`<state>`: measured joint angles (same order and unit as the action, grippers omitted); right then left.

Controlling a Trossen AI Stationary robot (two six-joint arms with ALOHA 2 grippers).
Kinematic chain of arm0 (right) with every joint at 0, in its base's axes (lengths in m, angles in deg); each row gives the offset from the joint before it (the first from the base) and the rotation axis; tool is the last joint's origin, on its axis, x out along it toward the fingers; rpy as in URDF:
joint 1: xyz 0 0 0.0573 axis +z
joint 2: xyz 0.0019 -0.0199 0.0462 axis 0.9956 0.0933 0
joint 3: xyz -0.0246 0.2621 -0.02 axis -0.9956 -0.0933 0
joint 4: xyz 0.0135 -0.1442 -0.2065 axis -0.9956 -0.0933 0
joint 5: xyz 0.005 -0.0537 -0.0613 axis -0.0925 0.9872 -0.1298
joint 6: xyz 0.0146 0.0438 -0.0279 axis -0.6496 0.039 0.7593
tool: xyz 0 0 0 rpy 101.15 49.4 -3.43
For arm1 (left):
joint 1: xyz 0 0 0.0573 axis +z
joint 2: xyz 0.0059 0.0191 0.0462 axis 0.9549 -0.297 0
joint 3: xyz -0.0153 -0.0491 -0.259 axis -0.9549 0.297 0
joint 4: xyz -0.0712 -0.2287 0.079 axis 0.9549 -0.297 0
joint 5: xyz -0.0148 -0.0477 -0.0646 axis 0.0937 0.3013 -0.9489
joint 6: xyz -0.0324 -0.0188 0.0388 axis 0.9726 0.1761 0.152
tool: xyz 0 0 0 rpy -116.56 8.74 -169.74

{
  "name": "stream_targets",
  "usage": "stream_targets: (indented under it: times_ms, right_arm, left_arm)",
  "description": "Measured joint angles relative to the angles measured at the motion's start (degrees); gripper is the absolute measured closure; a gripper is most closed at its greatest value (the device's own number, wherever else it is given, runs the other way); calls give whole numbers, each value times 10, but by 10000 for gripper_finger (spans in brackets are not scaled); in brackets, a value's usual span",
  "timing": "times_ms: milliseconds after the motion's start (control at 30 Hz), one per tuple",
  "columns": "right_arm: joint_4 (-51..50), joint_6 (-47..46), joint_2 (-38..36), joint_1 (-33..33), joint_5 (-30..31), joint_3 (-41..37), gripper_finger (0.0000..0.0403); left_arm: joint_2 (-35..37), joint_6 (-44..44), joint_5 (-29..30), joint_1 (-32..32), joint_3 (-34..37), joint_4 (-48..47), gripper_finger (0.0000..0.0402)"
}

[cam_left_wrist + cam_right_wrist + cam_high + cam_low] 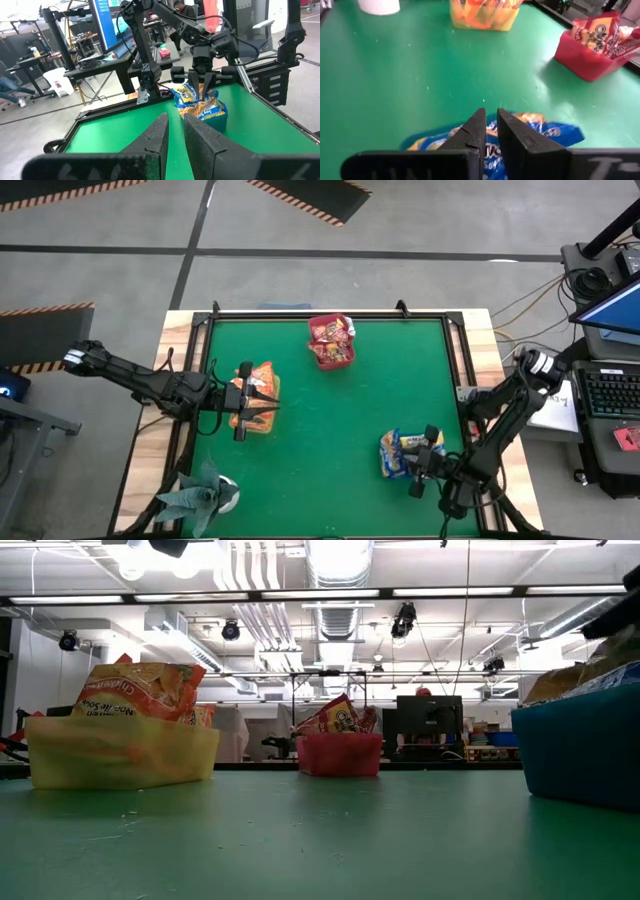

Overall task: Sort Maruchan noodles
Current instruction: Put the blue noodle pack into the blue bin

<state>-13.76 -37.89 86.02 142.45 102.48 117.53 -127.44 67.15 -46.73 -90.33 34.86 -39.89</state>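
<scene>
High view: green worktop (330, 430). Orange packets (262, 380) sit in a yellow tray (262, 426) at the left, under the left gripper (262, 397). Red packets (331, 337) fill a red tray (333, 361) near the far edge. Blue-and-yellow packets (396, 450) lie in a blue tray (385, 467) at the right, the right gripper (418, 462) just beside them.

Low view: yellow tray (120, 755) with orange packets left, red tray (340, 754) centre, blue tray (580, 755) right. Right jaws partly visible at the upper right edge.

Left wrist view: left jaws nearly closed, a thin gap, nothing held. Across the worktop, the right gripper (201, 80) hangs over the blue tray (212, 117).

Right wrist view: right jaws nearly closed, empty, above blue-and-yellow packets (545, 131). Yellow tray (481, 19) and red tray (585, 60) beyond.
</scene>
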Motion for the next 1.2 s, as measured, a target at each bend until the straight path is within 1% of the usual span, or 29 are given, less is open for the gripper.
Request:
stream_targets:
  times_ms: [100, 200, 300, 400, 600, 733, 833, 967, 1100, 1200]
  right_arm:
    - [0, -24, 29, 0, -1, 0, 365]
    - [1, -50, 58, 0, -20, 0, 365]
    - [1, -68, 73, 0, -27, 0, 365]
    - [-2, -52, 60, -1, -30, 3, 365]
    - [-1, 15, -1, -22, -20, 7, 365]
    - [-3, 13, -24, -51, 2, 5, 365]
    - [-5, -1, -23, -79, -15, -1, 365]
    - [-4, -19, 1, -98, -48, -9, 365]
    - [-4, -57, 22, -99, -48, -15, 365]
    - [-4, -57, 11, -98, -51, -16, 365]
  left_arm:
    - [0, 0, 0, 0, 0, -2, 359]
    - [0, 0, 0, 0, 0, -2, 359]
    - [0, 0, 0, 0, 0, -4, 359]
    - [0, 0, 0, 0, 0, -4, 359]
    - [-1, 0, 0, 0, 0, -4, 359]
    - [-1, 0, 0, 0, 0, -3, 359]
    - [-1, 0, 0, 0, 0, -3, 359]
    - [-1, 0, 0, 0, 0, -4, 359]
    - [-1, 0, 0, 0, 0, -4, 359]
    - [-1, 0, 0, 0, 0, -3, 359]
